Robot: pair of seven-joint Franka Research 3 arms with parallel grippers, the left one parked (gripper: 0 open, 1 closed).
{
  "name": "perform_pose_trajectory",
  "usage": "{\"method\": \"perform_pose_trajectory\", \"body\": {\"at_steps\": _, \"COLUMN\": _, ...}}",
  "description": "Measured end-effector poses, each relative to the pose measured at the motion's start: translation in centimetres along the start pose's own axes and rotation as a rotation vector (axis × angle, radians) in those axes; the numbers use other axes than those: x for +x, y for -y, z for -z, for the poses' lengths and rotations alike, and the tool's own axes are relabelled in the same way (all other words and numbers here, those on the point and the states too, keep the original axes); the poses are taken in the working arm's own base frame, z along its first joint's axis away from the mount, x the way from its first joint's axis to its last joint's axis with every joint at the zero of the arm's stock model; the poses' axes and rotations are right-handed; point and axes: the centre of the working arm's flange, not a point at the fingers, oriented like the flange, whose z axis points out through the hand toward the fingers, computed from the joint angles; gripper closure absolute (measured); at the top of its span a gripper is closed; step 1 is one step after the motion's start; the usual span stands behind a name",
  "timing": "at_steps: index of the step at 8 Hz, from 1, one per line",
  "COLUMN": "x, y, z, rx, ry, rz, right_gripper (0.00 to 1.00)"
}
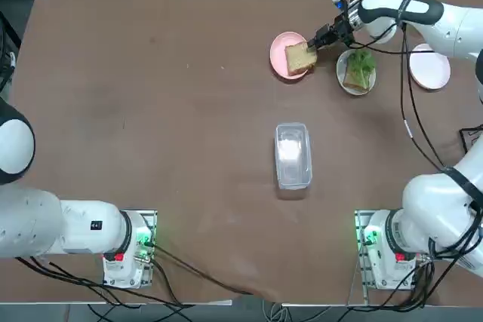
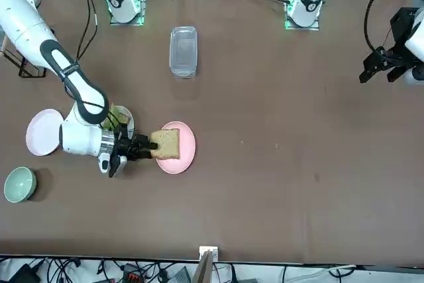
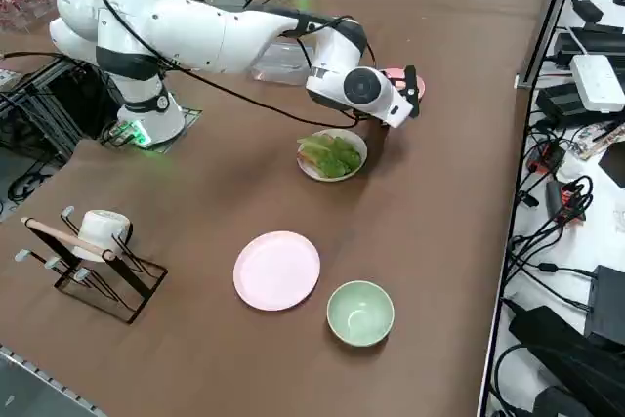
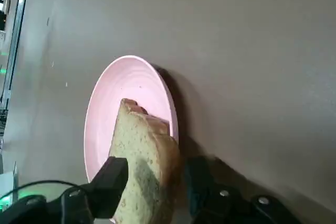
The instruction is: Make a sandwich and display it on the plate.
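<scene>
A tan bread slice [image 1: 299, 58] lies on the round pink plate [image 1: 281, 49], its near edge hanging over the rim. My right gripper [image 1: 313, 43] reaches in low from the side. In the wrist view its fingers [image 4: 110, 179] stand on either side of the bread slice [image 4: 142, 150]. One finger touches the slice and the other is a sliver away, so the gripper is open. Just beside the arm, the small white plate [image 1: 339, 65] holds another bread slice topped with green lettuce [image 1: 361, 65]. That lettuce [image 3: 332, 155] shows clearly in the right side view.
A clear plastic container [image 1: 293, 154] sits mid-table. A pale pink plate [image 3: 276, 270] and a pale-green bowl [image 3: 359, 312] lie toward the robot's right edge. A mug rack [image 3: 93, 251] stands at that side too.
</scene>
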Motion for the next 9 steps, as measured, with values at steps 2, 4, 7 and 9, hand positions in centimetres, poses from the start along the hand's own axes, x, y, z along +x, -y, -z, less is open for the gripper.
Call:
{"method": "perform_pose_trajectory", "body": {"at_steps": 2, "x": -0.04, "y": -0.03, "z": -0.1, "rx": 0.0, "ry": 0.002, "rz": -0.001, "right_gripper": 0.46}}
{"method": "perform_pose_trajectory", "body": {"at_steps": 4, "x": -0.13, "y": -0.28, "z": -0.07, "rx": -0.003, "ry": 0.002, "rz": -0.004, "right_gripper": 0.66}}
{"method": "perform_pose_trajectory", "body": {"at_steps": 7, "x": -0.07, "y": -0.42, "z": 0.11, "rx": -0.005, "ry": -0.001, "rz": -0.005, "right_gripper": 0.93}}
{"method": "perform_pose_trajectory", "body": {"at_steps": 9, "x": 0.19, "y": -0.59, "z": 0.69, "rx": -0.01, "ry": -0.012, "rz": -0.005, "right_gripper": 0.94}}
